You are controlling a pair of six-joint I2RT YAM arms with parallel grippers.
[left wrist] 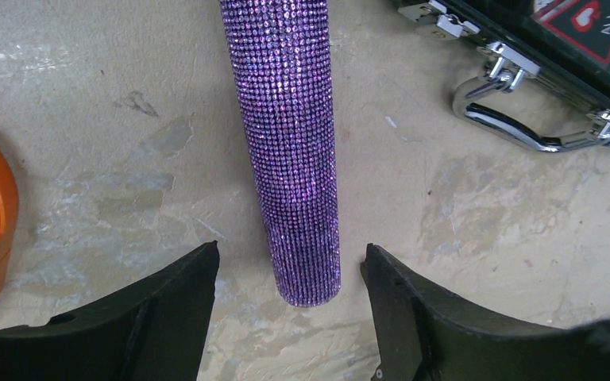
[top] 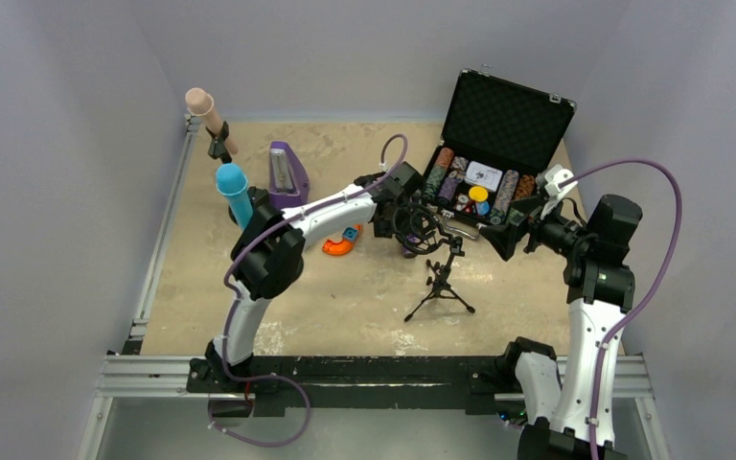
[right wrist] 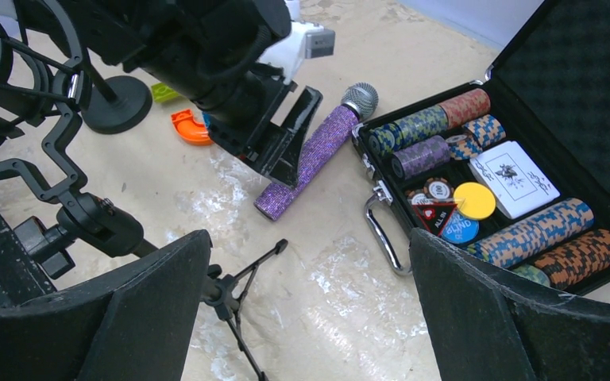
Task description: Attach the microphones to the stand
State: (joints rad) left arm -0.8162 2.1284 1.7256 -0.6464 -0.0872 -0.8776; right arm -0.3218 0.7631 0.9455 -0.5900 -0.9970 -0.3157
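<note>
The purple microphone [left wrist: 290, 143] wears rows of tiny sparkling rhinestones, a bumpy, glittering skin; its mesh head [right wrist: 360, 99] is silver wire. The tabletop [left wrist: 484, 238] is matt beige, rough, scuffed with pale worn patches. The case handle [left wrist: 516, 131] is polished chrome metal. Black egg-crate foam lines the case lid [top: 503, 120]. The fingers [left wrist: 167, 309] of the left gripper [left wrist: 290, 252] are matt black plastic. The blue microphone [top: 234, 189] and pink-beige microphone [top: 206, 107] look smooth and matt.
</note>
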